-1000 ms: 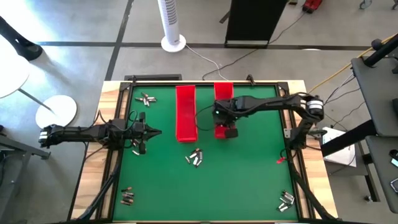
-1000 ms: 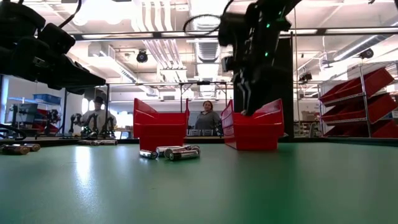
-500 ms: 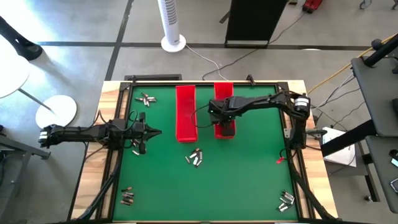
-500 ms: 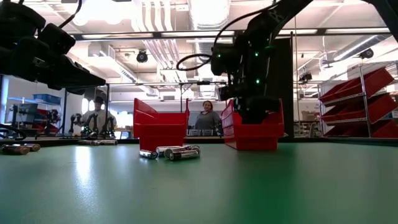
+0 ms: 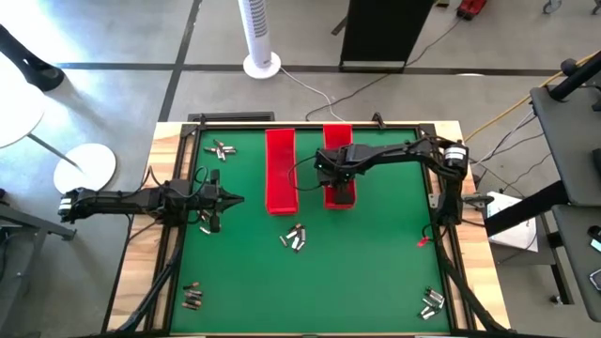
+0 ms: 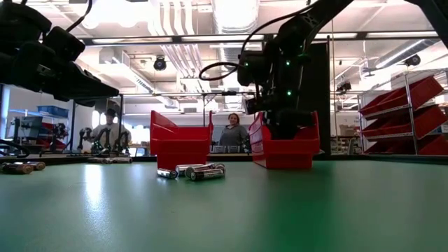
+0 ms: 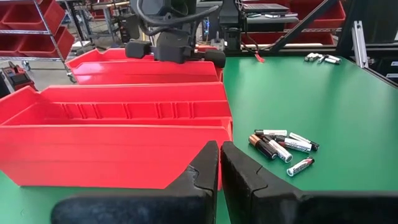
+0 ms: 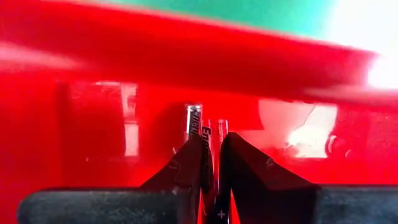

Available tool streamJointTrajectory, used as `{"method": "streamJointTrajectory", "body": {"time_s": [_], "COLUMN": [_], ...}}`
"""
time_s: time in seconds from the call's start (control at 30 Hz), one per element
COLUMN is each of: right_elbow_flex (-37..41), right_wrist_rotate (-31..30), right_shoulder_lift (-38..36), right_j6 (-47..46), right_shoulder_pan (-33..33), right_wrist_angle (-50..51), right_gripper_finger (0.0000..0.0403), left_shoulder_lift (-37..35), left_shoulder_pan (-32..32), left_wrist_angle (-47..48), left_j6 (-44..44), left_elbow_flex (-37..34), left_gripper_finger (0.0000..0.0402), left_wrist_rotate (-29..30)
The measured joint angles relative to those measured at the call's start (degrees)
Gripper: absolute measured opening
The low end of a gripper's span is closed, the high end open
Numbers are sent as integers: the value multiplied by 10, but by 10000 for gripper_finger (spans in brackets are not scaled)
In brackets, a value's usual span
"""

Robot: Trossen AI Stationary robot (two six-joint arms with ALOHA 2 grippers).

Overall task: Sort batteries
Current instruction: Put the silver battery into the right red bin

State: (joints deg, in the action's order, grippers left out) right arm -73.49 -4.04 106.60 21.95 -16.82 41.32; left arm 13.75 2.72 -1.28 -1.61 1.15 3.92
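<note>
Two long red trays lie side by side on the green mat: the left tray (image 5: 280,171) and the right tray (image 5: 338,141). My right gripper (image 5: 340,180) reaches down inside the right tray (image 6: 283,150) and is shut on a silvery battery (image 8: 210,146). My left gripper (image 5: 237,199) hovers shut and empty over the table's left side, pointing at the left tray (image 7: 118,134). A loose cluster of batteries (image 5: 294,237) lies on the mat near the trays' near ends, also visible as the cluster (image 7: 283,144) in the left wrist view. More batteries (image 5: 206,222) lie beside the left gripper. My right gripper pinches the silvery battery (image 8: 209,163) between its two fingers, coming from above and pointing down into the right tray. The battery lies along the fingers, and its free end (image 8: 210,127) sticks out past the fingertips toward the tray floor. Whether it touches the floor, I cannot tell.
Small groups of batteries lie at the far left (image 5: 221,148), the near left corner (image 5: 192,297) and the near right corner (image 5: 432,302) of the mat. Open green mat stretches across the near middle. People stand in the room behind the table (image 6: 233,133).
My right gripper has moved from above the right tray's near end a little toward the far edge and down into that tray, with the battery still between its fingers. Over the last half second it has stayed almost still.
</note>
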Motion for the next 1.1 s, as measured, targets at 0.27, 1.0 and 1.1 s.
{"method": "streamJointTrajectory", "body": {"time_s": [0.27,1.0,1.1], "right_elbow_flex": [2,22,23], "right_wrist_rotate": [30,35,32], "right_shoulder_lift": [-11,4,4], "right_j6": [-9,-3,-4], "right_shoulder_pan": [-6,-8,-8], "right_wrist_angle": [-16,-24,-22], "right_gripper_finger": [54,96,100], "left_shoulder_lift": [1,3,3], "left_shoulder_pan": [0,0,0], "left_wrist_angle": [0,0,0], "left_j6": [0,0,0], "left_elbow_flex": [0,0,0], "left_gripper_finger": [0,0,0], "left_wrist_rotate": [0,0,0]}}
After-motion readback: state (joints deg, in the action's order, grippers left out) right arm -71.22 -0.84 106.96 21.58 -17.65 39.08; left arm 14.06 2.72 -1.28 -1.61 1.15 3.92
